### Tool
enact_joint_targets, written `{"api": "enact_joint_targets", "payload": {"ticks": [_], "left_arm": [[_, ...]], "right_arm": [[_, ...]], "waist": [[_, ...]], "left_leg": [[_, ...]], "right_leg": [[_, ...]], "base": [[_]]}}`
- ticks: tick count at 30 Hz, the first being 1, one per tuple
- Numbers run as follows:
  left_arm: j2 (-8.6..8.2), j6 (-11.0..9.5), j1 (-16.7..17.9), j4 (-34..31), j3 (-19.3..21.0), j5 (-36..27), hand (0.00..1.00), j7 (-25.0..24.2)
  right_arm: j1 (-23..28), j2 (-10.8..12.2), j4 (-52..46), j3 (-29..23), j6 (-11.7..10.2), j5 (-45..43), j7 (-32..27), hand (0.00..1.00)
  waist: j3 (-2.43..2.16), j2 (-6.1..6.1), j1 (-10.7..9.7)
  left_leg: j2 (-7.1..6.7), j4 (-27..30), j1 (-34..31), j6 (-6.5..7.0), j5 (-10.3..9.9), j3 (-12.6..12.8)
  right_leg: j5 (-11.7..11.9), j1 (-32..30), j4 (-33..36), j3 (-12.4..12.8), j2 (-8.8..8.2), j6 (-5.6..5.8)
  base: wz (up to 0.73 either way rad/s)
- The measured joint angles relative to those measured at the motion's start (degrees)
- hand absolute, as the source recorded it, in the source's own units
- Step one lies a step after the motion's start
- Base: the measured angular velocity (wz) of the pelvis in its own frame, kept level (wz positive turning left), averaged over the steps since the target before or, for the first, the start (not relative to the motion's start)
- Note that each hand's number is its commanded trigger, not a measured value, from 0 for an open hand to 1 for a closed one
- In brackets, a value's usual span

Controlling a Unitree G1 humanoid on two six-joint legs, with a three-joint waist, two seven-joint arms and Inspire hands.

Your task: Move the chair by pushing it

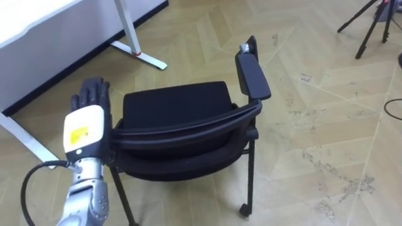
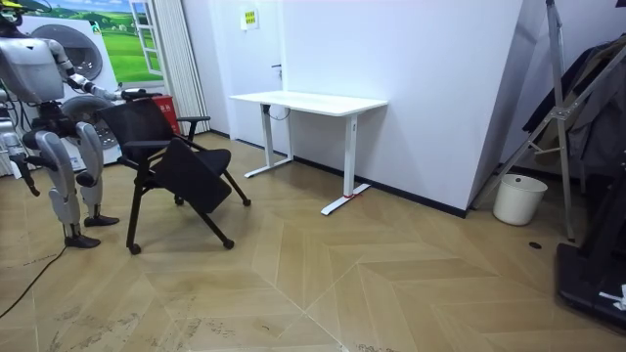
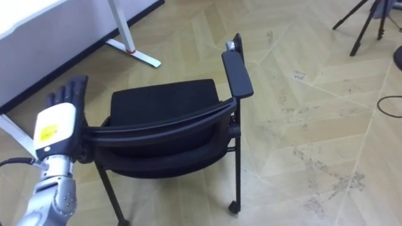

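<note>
Office-like room: white desk, tripod

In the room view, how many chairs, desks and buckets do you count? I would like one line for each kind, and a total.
black chair: 1
white desk: 1
white bucket: 1
Total: 3

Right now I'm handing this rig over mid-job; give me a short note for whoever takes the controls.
Left hand: open, fingers straight, at the left end of the backrest of the chair, still moving into place.
Right hand: hangs by the robot's side in the room view, off the chair.
Chair: on the wooden floor directly before the robot, seat facing away from it, apart from the white desk ahead to the left.
Done: robot stands behind the chair.
Left: placing the left hand, then the push itself, probably toward the desk.
</note>
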Motion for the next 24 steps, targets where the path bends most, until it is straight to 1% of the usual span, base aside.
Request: {"api": "enact_joint_targets", "payload": {"ticks": [2, 8, 10, 11, 14, 19, 23, 24], "left_arm": [[0.05, 0.01, 0.01, -0.15, -1.36, 0.50, 0.00, -0.27], [0.44, -0.08, -0.01, -0.16, -3.64, 0.57, 0.00, -0.93], [0.42, -0.40, 0.00, -1.34, -5.22, 0.86, 0.00, -2.16], [0.34, -0.93, 0.00, -1.76, -5.68, 0.99, 0.00, -2.87], [0.29, -1.53, 0.00, -2.03, -6.26, 2.76, 0.00, -4.08], [0.62, -1.55, 0.09, -2.21, -6.72, 2.59, 0.00, -4.38], [0.57, -1.59, 0.28, -1.18, -6.91, 2.60, 0.00, -3.79], [0.50, -1.94, 0.29, -0.30, -6.82, 2.59, 0.00, -3.48]], "right_arm": [[-0.13, -0.08, 0.05, -0.03, 0.00, 0.20, -0.03, 0.00], [-0.44, -0.07, 0.06, 0.23, -0.06, 0.30, 0.08, 0.00], [-0.40, -0.08, 0.07, 1.16, -0.48, 0.99, 0.18, 0.00], [-0.41, -0.03, 0.09, 1.17, -0.74, 0.99, 0.25, 0.00], [-0.36, 0.09, 0.17, 1.13, -1.26, 1.04, 0.78, 0.00], [-0.41, -0.02, 0.13, 2.15, -1.24, 2.36, 1.10, 0.00], [-0.30, -0.14, 0.14, 2.09, -1.23, 2.45, 1.09, 0.00], [-0.25, -0.29, 0.13, 1.97, -1.21, 2.36, 1.09, 0.00]], "waist": [[0.00, 0.17, -0.26], [-0.06, 0.27, -1.12], [-0.05, 0.25, -1.46], [-0.05, 0.24, -1.71], [-0.04, 0.22, -2.20], [-0.10, 0.17, -2.19], [-0.35, 0.46, -2.21], [-0.45, 0.59, -2.18]], "left_leg": [[-0.02, 0.13, -0.08, 0.00, 0.00, 0.02], [0.01, 0.72, -0.59, 0.00, 0.00, 0.02], [0.04, 0.74, -0.63, 0.00, 0.00, 0.03], [0.05, 0.74, -0.63, 0.00, 0.00, 0.03], [0.06, 0.75, -0.68, 0.00, 0.00, 0.18], [0.01, 0.74, -0.70, 0.00, 0.00, 0.49], [0.03, 0.74, -0.55, 0.00, 0.00, 0.83], [0.07, 0.73, -0.37, 0.00, 0.00, 1.14]], "right_leg": [[0.01, -0.05, 0.00, -0.06, -0.01, 0.00], [0.07, -0.28, 0.01, -0.09, -0.01, -0.08], [0.08, -0.30, 0.00, -0.05, 0.02, -0.10], [0.08, -0.29, 0.00, -0.04, 0.02, -0.10], [0.08, -0.41, 0.01, 0.11, 0.04, -0.10], [0.09, -0.61, 0.09, 0.43, 0.03, -0.10], [0.12, -0.59, 0.09, 0.76, 0.07, -0.09], [0.14, -0.55, 0.13, 1.00, 0.11, -0.11]], "base": [[0.00], [0.00], [0.00], [0.00], [-0.01], [-0.03], [-0.05], [-0.10]]}}
